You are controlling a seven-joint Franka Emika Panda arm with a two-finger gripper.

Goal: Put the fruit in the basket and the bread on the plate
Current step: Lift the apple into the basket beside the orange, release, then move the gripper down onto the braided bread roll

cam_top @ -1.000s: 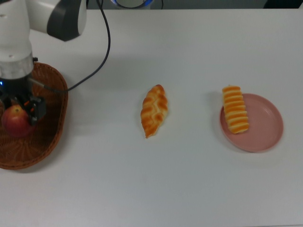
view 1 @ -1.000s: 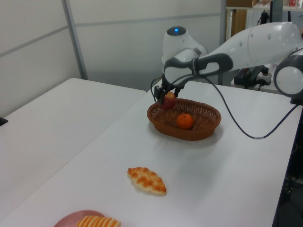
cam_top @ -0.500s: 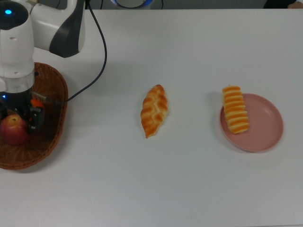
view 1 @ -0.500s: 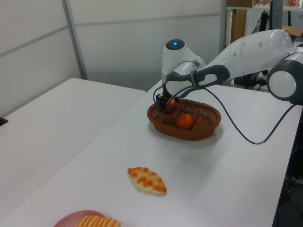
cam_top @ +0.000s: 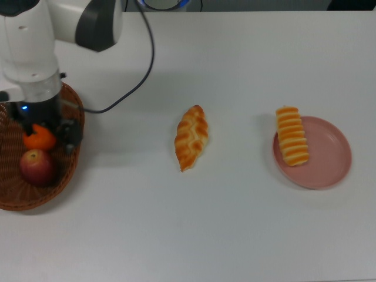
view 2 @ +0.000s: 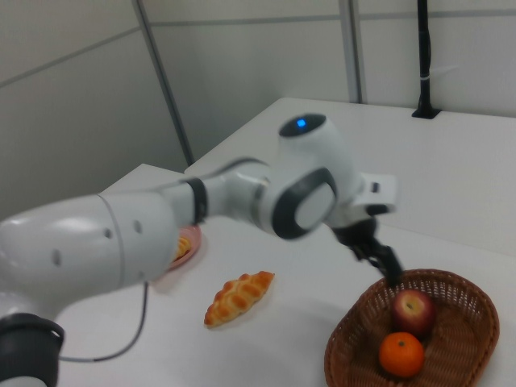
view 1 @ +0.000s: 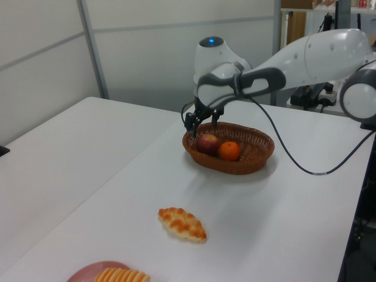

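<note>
Robot arm hovers over a fruit basket on a white bench (cam_top: 235, 235).
The gripper (view 1: 202, 120), released and empty, hangs above the wicker basket (view 1: 252, 161) holding the apple (view 1: 207, 143) and mandarin (view 1: 230, 150); the braided loaf (cam_top: 191, 137) lies mid-bench, the striped roll (cam_top: 292, 135) overlapping the pink plate (cam_top: 329, 158).

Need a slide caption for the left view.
Open gripper above wicker basket holding apple and mandarin; braided loaf awaits.

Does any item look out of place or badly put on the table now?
Yes: the ridged roll lies only partly on the pink plate, one end overhanging its rim. The braided loaf lies on the bare table.
</note>
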